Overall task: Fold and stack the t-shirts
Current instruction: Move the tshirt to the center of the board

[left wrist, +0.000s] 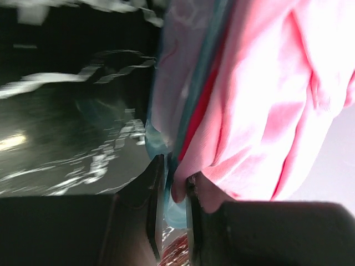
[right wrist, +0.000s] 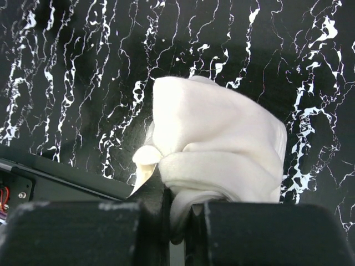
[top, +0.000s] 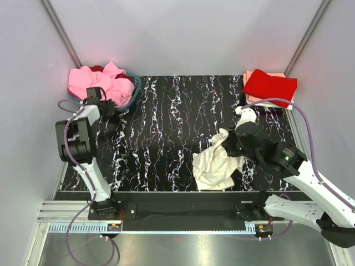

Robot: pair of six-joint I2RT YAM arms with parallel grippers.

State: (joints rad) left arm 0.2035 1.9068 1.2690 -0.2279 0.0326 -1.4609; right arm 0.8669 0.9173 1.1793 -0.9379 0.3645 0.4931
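The right claw point(top: 232, 145) is clamped on a bunched fold of the cream t-shirt point(top: 215, 165), far across the table point(top: 166, 122) from the basket point(top: 135, 88) and nearer the front edge than it. From that pinch the shirt trails away in a crumpled heap, its long axis slanting from the claw toward the front edge and a little back toward the basket's side. Nothing of it is flat yet, so I'd say spreading comes before any fold. The free end lies on the side facing the left arm, though the right arm is plainly the nearer one.

The left claw point(top: 108, 110) is at the basket's near rim, its fingers point(left wrist: 155, 210) pinched almost together. A lip of the pink t-shirt point(top: 102, 83) and a bit of teal rim sit between them. Whether it grips cloth alone or the rim as well, I can't tell. Straight across from the basket along the far edge, a folded red t-shirt point(top: 270, 86) sits on a salmon one point(top: 248, 77).
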